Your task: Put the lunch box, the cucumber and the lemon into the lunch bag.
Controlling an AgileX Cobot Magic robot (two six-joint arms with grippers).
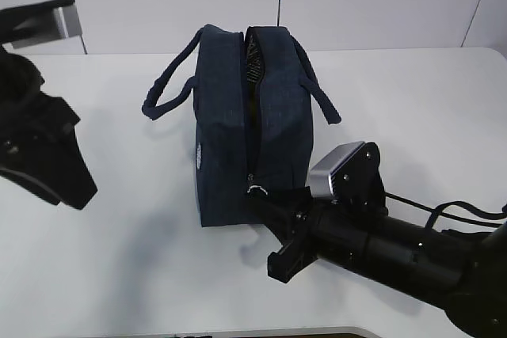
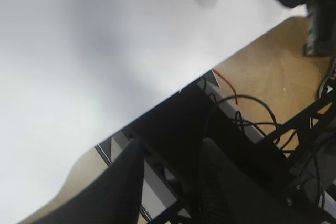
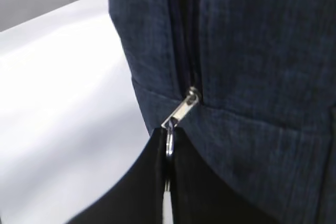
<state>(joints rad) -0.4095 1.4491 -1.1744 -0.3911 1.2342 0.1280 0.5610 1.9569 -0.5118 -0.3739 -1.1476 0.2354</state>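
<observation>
The dark navy lunch bag (image 1: 238,116) stands upright in the middle of the white table, its top zipper parted along most of its length. The zipper slider sits low on the near end, with the silver ring pull (image 3: 169,142) hanging from it. My right gripper (image 3: 169,136) is shut on that ring pull (image 1: 256,190), its fingertips pressed together against the bag's near end (image 3: 252,51). My left gripper (image 2: 170,153) hangs open over the table's front left edge, away from the bag, with nothing between its fingers (image 2: 123,182). The lunch box, cucumber and lemon are out of view.
The bag's two loop handles (image 1: 162,93) splay out to either side. The table's front edge (image 2: 157,106) runs under my left gripper, with wooden floor and loose cables (image 2: 252,108) beyond. A white wall stands behind the table.
</observation>
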